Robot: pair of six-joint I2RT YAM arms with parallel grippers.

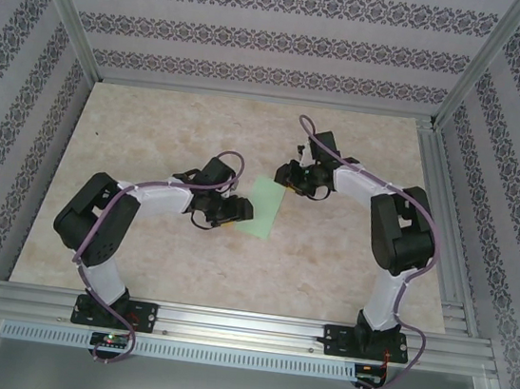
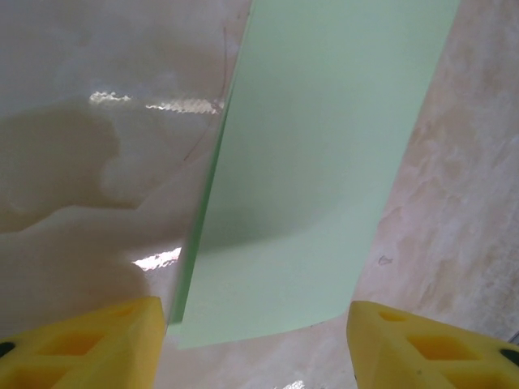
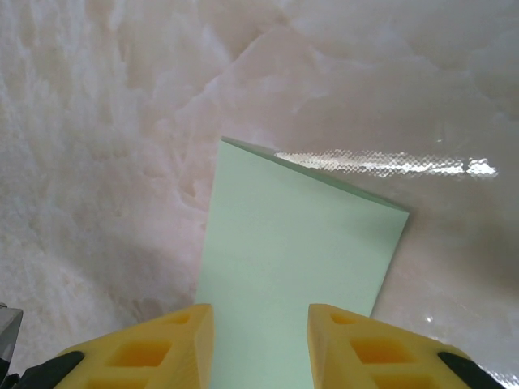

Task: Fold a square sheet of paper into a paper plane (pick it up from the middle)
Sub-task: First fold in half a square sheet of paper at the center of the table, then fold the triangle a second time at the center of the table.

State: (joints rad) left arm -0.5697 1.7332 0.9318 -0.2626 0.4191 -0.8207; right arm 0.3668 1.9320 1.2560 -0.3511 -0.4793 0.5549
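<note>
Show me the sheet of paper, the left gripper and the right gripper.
sheet of paper (image 1: pixel 262 212): top view, middle of its green surface.
left gripper (image 2: pixel 253 316): left wrist view, midway between its yellow fingertips.
right gripper (image 3: pixel 259 312): right wrist view, midway between its yellow fingertips.

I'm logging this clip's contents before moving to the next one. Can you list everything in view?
sheet of paper: 1, pale green, looks folded, mid-table between the two sets of fingers
table: 1, beige marble pattern, under the paper and arms
walls: grey-and-white patterned bands, on three sides
metal frame: silver rails along the near edge, with posts rising at the far corners
left arm: 1, black and white with a purple cable, reaching in from the near left
right arm: 1, same colours, reaching in from the near right
left fingers: 2, yellow, apart, either side of the paper's end
right fingers: 2, yellow, apart, paper between them
</note>
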